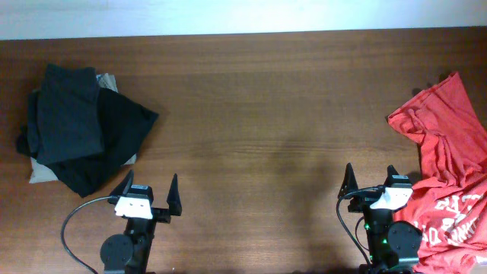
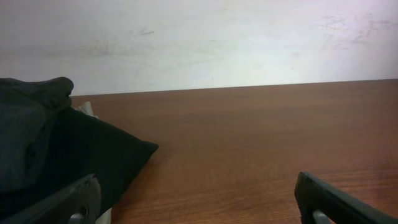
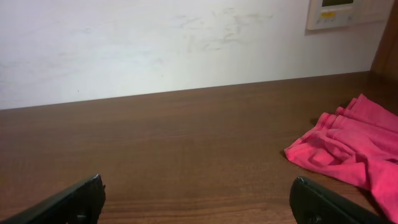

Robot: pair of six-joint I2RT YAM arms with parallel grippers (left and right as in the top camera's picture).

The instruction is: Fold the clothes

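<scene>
Dark brown wood table (image 1: 251,114), smooth with a fine streaked grain, runs back to a plain white wall (image 3: 155,43) that is faintly scuffed. A pale wall panel (image 3: 339,12) sits at the top right of the right wrist view.

The T-shirt (image 1: 449,167) lies crumpled at the table's right edge and runs out of the overhead view. It is red-orange, soft and matte cotton, bunched into ridges and deep folds, with one point reaching toward the wall. White lettering (image 1: 449,217) shows on its near part, creased and partly hidden by folds.

Right gripper (image 1: 371,171) stands just beside the shirt's near left edge, its black tapered fingers spread wide and holding nothing. In the right wrist view the shirt lies ahead and to the right, outside the gap.

Left gripper (image 1: 152,181) is also spread wide and empty, over bare wood. Beyond it to the left sits a heap of black garments (image 1: 76,125), loosely folded and angular, lying on a beige cloth (image 1: 46,173) whose corner peeks out. A thin black cable (image 1: 72,228) loops from the left arm.
</scene>
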